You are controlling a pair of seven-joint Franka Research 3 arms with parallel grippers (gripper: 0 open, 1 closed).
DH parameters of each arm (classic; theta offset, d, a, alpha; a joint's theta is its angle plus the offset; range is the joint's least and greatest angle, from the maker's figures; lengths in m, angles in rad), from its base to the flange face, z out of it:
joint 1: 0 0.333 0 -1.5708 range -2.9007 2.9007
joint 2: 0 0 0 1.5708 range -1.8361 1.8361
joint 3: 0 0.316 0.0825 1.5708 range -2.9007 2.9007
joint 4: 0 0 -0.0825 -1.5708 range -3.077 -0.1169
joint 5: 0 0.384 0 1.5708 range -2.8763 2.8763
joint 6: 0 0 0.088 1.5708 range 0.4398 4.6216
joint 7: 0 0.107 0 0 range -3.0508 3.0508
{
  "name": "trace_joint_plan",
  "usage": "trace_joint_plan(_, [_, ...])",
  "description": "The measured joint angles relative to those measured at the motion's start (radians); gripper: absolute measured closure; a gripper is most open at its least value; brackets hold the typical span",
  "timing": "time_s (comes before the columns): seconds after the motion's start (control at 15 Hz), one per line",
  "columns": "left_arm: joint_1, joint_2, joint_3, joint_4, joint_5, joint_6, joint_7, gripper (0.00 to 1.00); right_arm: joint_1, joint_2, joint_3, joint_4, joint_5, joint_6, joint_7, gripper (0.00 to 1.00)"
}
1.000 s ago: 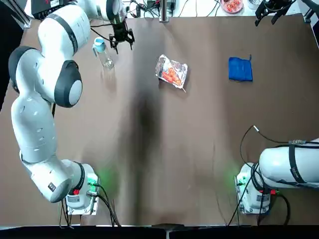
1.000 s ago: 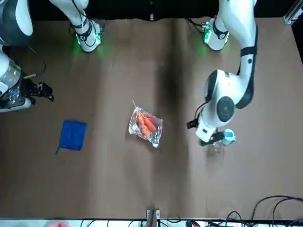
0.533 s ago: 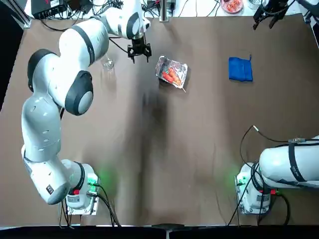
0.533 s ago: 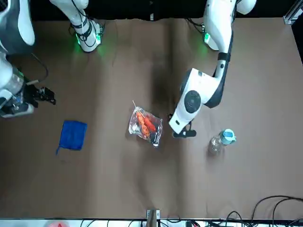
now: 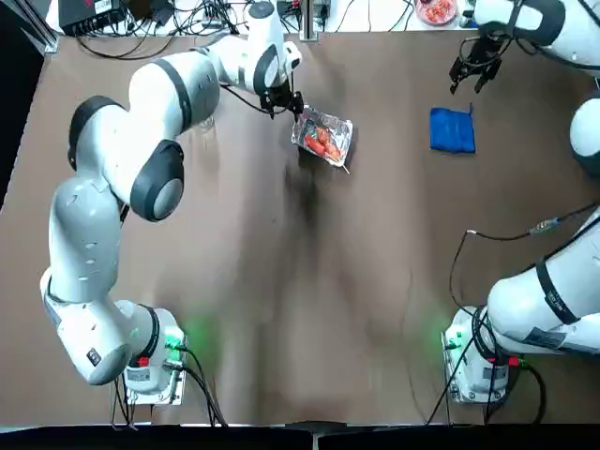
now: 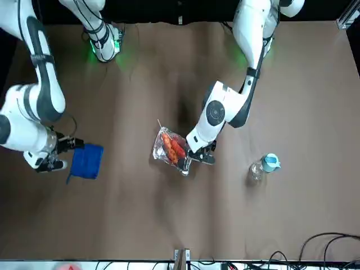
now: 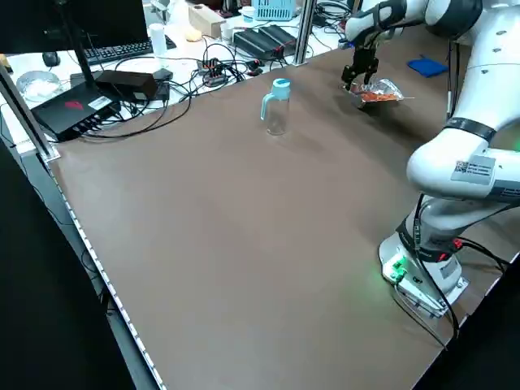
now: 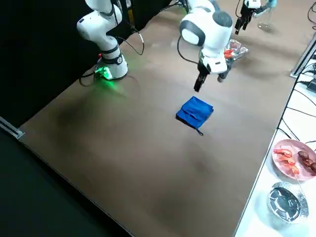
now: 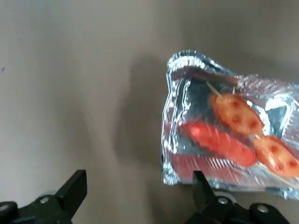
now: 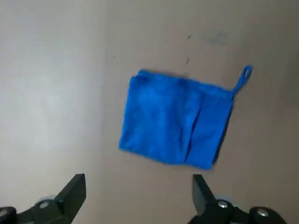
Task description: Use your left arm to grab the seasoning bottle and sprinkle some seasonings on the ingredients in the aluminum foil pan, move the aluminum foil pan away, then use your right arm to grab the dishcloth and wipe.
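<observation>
In the top view, the left gripper (image 5: 282, 107) is hovering just beside the foil pan (image 5: 322, 137), which is lying left of the dishcloth (image 5: 453, 130); the step in hand looks like moving the pan away. The right gripper (image 5: 472, 81) is hanging near the cloth, where half a second ago it was farther off, while the left one has come nearer the pan. In the front view, the seasoning bottle (image 6: 264, 166) is standing apart from both grippers, the cloth now partly hidden by the right arm (image 6: 35, 116). In the left side view, the left gripper is showing over the pan's edge. In the left wrist view, its fingers are standing apart with nothing between them; the next move is probably calling for lowering and closing on the foil. In the right wrist view, the fingers are likewise standing apart, the cloth lying flat beyond them.
</observation>
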Motion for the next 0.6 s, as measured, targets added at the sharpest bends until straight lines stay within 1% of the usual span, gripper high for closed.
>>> trace_joint_plan(0.13, [-0.004, 0.038, -0.005, 0.001, 0.000, 0.066, 0.014, 0.00, -0.001, 0.051, -0.001, 0.004, -0.030, 0.075, 0.000, 0.00])
trace_joint_plan(0.4, [-0.021, 0.129, -0.006, 0.044, 0.000, 0.127, 0.014, 0.01, 0.000, 0.166, -0.001, 0.006, -0.044, 0.232, 0.000, 0.02])
trace_joint_plan(0.47, [-0.024, 0.156, -0.006, 0.063, 0.000, 0.133, 0.009, 0.07, 0.001, 0.199, -0.001, 0.011, -0.048, 0.254, 0.000, 0.13])
trace_joint_plan(0.53, [-0.025, 0.162, -0.006, 0.068, 0.000, 0.133, 0.008, 0.17, 0.001, 0.206, -0.001, 0.012, -0.056, 0.254, 0.000, 0.13])
trace_joint_plan(0.6, [-0.025, 0.165, -0.006, 0.072, 0.000, 0.133, 0.007, 0.26, 0.001, 0.210, -0.001, 0.012, -0.071, 0.254, 0.000, 0.17])
